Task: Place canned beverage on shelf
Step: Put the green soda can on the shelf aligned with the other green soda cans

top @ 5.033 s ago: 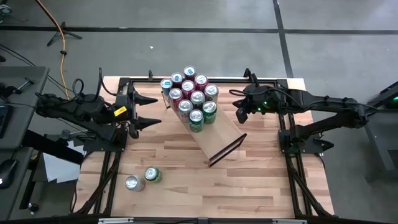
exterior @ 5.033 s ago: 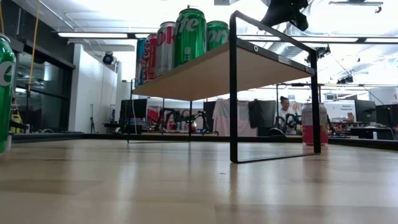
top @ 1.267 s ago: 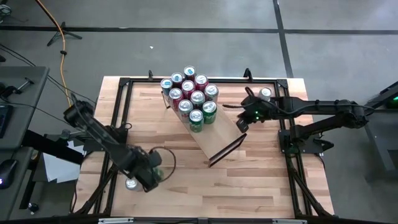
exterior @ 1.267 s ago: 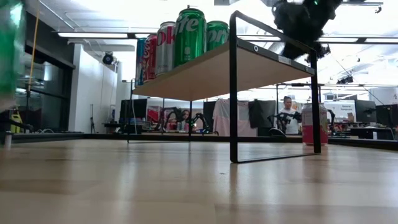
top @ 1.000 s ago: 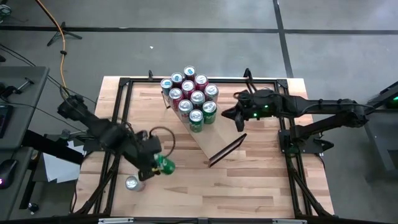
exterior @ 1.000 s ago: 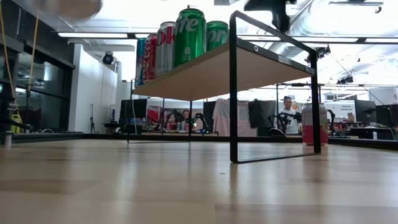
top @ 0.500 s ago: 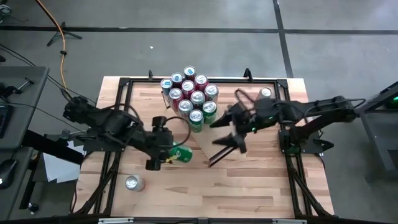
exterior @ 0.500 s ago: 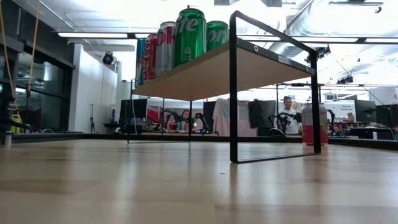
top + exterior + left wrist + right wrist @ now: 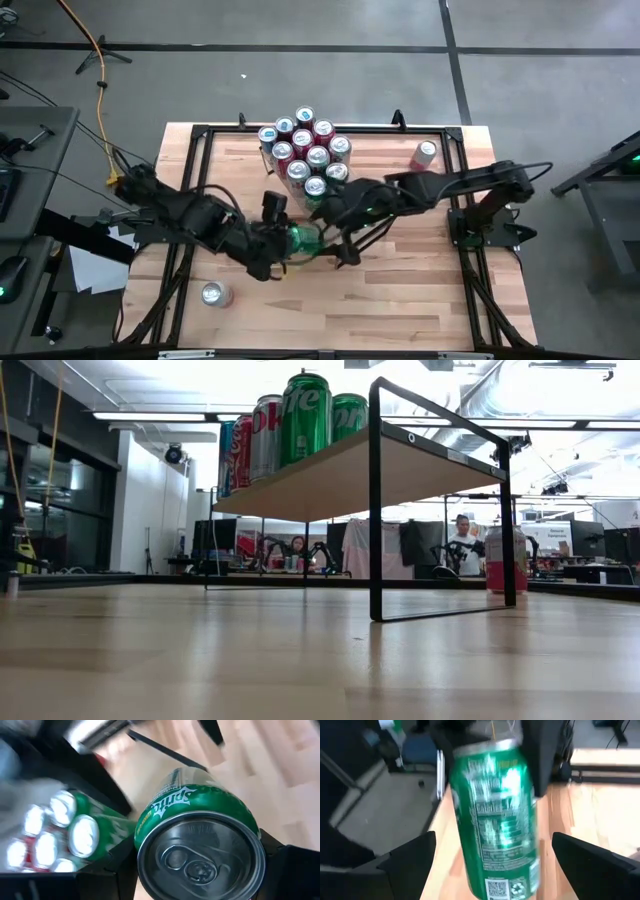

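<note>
Left end effector grips a green can mid-surface, just beside the shelf's near end. Right end effector w/ fingers spread wide on either side of the can, not touching it. Shelf holds a cluster of cans at its far end.

The far half of the long pale-wood shelf on its thin black frame is packed with upright red, green and blue cans; its near end lies bare, though both dark arms meet just beside it, blocking approach
</note>
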